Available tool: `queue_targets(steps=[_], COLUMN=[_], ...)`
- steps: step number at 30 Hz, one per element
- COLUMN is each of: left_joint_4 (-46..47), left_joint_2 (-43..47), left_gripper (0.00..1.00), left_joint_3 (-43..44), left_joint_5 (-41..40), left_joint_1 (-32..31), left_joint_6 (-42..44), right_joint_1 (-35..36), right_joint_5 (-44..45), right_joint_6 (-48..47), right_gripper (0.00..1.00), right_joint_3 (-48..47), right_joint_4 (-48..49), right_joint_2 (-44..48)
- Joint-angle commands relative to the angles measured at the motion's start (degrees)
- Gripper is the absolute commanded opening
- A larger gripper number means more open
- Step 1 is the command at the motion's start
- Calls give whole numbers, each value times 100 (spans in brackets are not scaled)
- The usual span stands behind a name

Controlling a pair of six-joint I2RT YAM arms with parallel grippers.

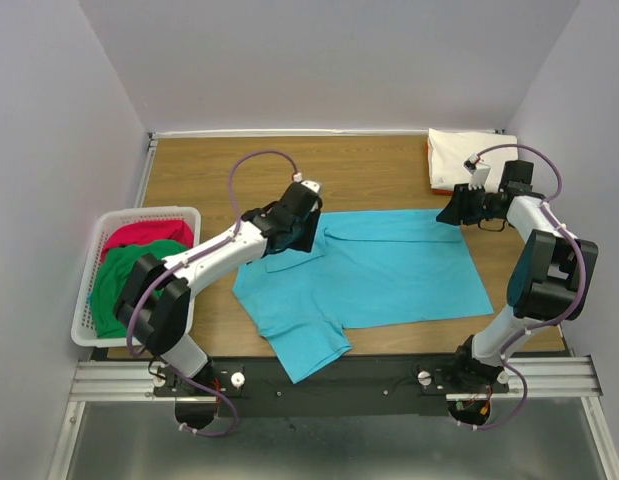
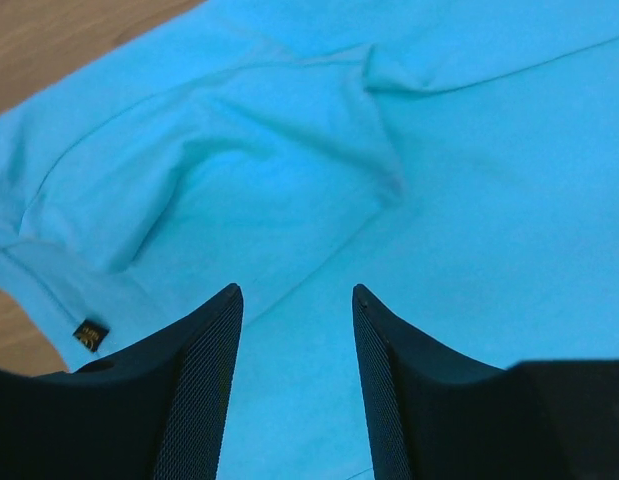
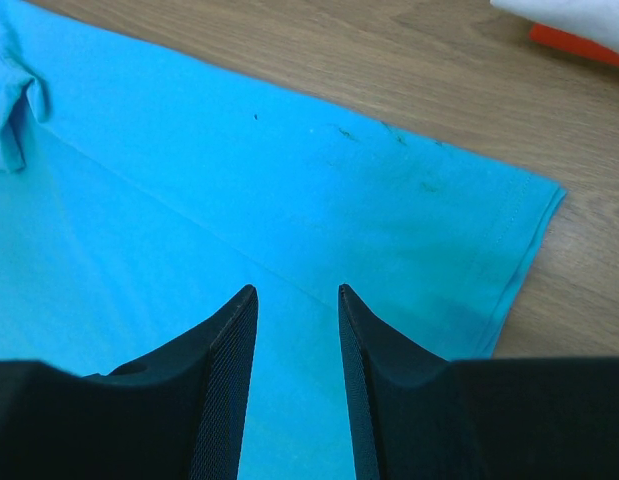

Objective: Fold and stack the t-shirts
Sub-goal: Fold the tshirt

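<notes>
A turquoise t-shirt (image 1: 379, 270) lies spread on the wooden table, one sleeve hanging toward the near edge. My left gripper (image 1: 307, 232) is open above its far left sleeve and collar; in the left wrist view the cloth (image 2: 289, 170) shows bunched folds beyond the fingertips. My right gripper (image 1: 451, 213) is open over the shirt's far right corner; the hem (image 3: 509, 250) shows in the right wrist view. A folded cream-white t-shirt (image 1: 471, 155) lies on an orange one (image 1: 436, 178) at the far right. Red (image 1: 144, 236) and green (image 1: 139, 275) t-shirts fill the basket.
A white lattice basket (image 1: 89, 300) stands at the left edge of the table. Bare wood (image 1: 219, 170) lies behind the turquoise shirt. White walls close in on the left, back and right.
</notes>
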State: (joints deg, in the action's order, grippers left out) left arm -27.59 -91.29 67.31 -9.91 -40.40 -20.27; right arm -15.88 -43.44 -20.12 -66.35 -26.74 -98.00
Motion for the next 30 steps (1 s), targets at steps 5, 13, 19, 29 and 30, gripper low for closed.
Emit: queue_targets(steps=[5,13,19,29,30], left_joint_4=[465,764,896,870,861], left_joint_2=[348,533,436,348,348], left_gripper=[55,49,43,40,40], left_joint_3=[-1341,-1809,-1844,-1905,-1914], left_joint_5=[-283,7,191,165,156], left_joint_1=[506,929,920,938,929], left_joint_6=[-872,-882,-856,-812,-829], right_joint_1=[-38,-38,-38,-38,-38], right_joint_5=[-138,-112,-94,-94,-94], right_joint_6=[-97,-124,-115,-106,-106], right_gripper=[45,45,45,45,45], right_joint_3=[87,96,96,87,87], right_joint_4=[-121,-121,-121,-121,-121], right_joint_2=[-35,-35,-35,-35,-35])
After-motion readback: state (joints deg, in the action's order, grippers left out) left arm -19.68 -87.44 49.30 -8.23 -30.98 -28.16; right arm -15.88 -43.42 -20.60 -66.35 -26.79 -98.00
